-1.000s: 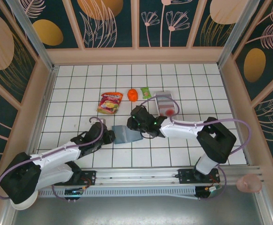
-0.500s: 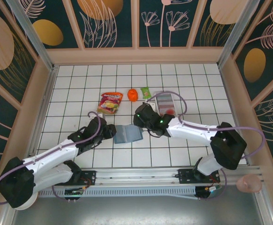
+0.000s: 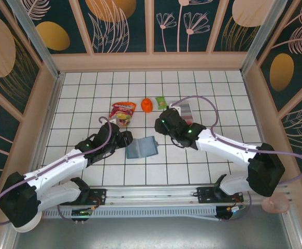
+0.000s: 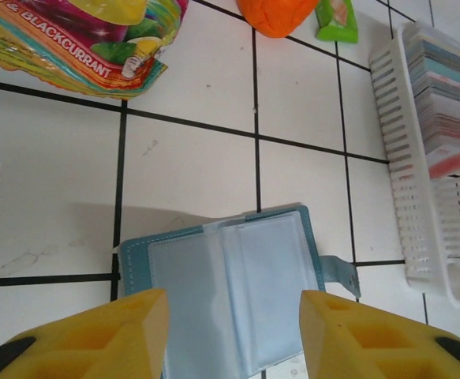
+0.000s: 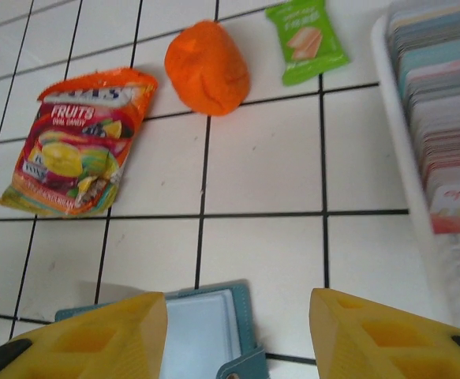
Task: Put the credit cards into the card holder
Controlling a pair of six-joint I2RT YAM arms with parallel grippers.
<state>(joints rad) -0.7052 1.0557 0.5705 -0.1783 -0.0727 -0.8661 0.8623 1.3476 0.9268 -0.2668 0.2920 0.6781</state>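
The left gripper (image 4: 231,316) and right gripper (image 5: 237,316) gape empty by the open card holder (image 4: 230,284); next, probably, one fetches the credit cards (image 5: 450,103) from the tray (image 4: 395,118).

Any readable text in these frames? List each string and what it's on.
"& BLACKCURRANT": on the candy packet, left wrist view.
"FRUITS": on the same packet, right wrist view.
Brand line above "FRUITS" and the small line under it: too blurred to read.
Green snack packet: print too small and blurred.
Red lettering on the front card in the white tray: blurred, unreadable.
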